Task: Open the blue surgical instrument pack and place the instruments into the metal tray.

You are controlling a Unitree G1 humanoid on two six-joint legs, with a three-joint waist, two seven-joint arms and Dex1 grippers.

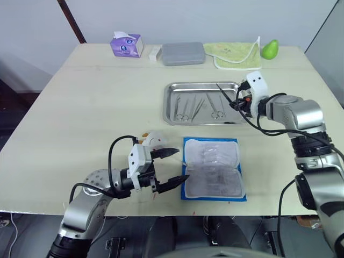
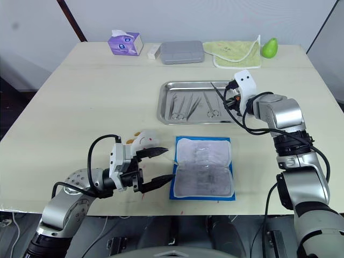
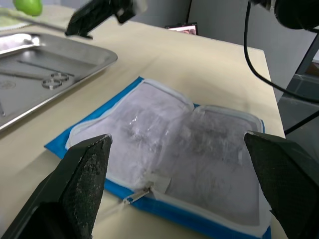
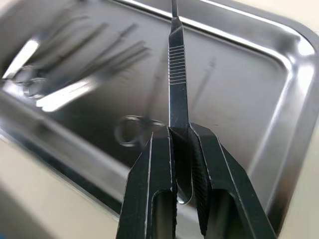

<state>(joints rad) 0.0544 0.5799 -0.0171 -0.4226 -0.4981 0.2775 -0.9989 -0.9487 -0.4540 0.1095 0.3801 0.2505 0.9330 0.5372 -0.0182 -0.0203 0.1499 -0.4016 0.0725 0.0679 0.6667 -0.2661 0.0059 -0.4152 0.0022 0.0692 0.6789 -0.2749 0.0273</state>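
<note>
A pale worktop (image 1: 97, 102) holds a shiny metal tray (image 1: 171, 119) toward the far side and, nearer the robot, the blue surgical instrument pack (image 1: 213, 168), which lies flat and opened out, its clear whitish inner face up. Several instruments (image 1: 200, 107) already rest in the tray, their long axes running roughly from near edge to far edge. The right gripper (image 1: 237, 100) hovers at the tray's right end, its fingers closed narrow on a thin flat-handled instrument (image 4: 177, 74) whose long axis points from the fingers out over the tray's floor, angled toward the far left. The release spot appears to lie just below and ahead of those fingers, so the right arm is far the nearer one for this placement. The left gripper (image 1: 175, 166) waits just left of the pack, fingers spread wide and empty, pointing at it. A grey case (image 1: 183, 53) sits along the far edge.
</note>
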